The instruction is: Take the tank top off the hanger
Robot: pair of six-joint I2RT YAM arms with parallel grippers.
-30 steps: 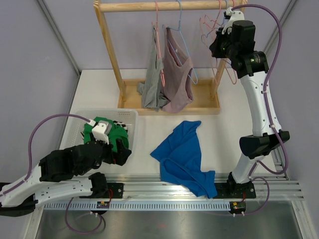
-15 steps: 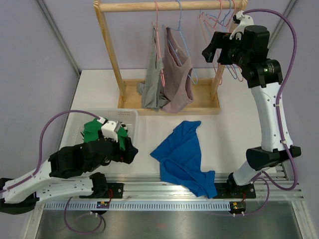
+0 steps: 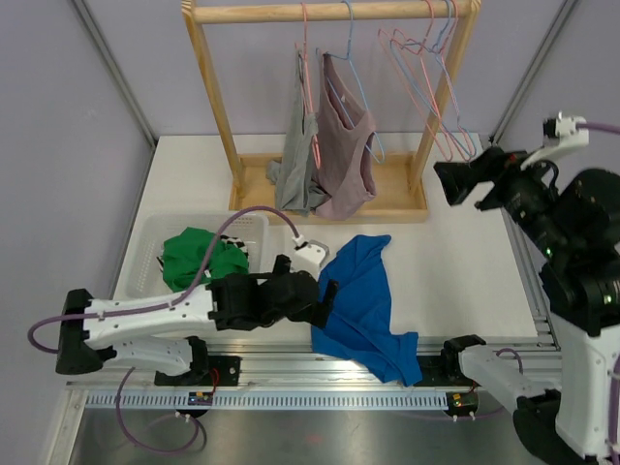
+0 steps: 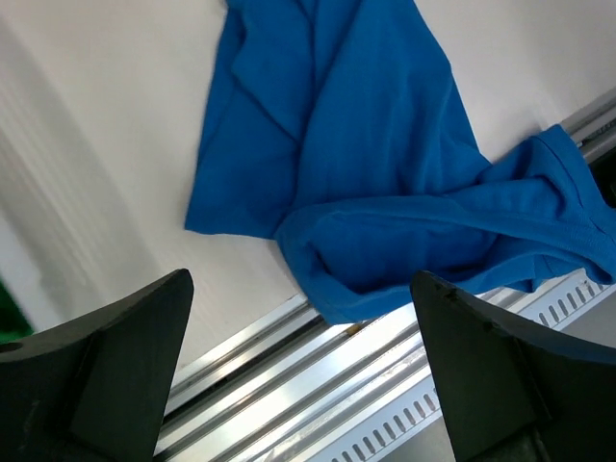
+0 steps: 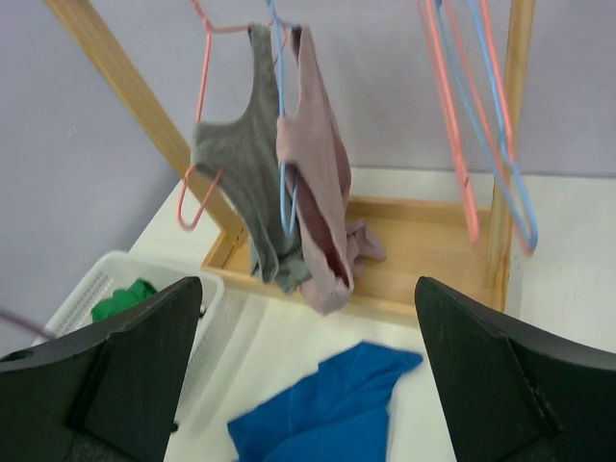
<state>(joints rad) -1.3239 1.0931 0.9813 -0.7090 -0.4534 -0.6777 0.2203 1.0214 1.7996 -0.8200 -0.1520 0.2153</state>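
Mauve tank top (image 3: 346, 155) was seen hung on the rack (image 3: 252, 13) (a blue garment (image 3: 356, 300) was spread on the surface (image 3: 455, 262)); both arms' jaws were held wide open, empty.

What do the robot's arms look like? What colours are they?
The left arm and the right arm have smooth white shells with chunky black joints. A thin purple cable loops along each one. The left hand and the right hand each have two flat, dark grey, wedge-shaped fingers.
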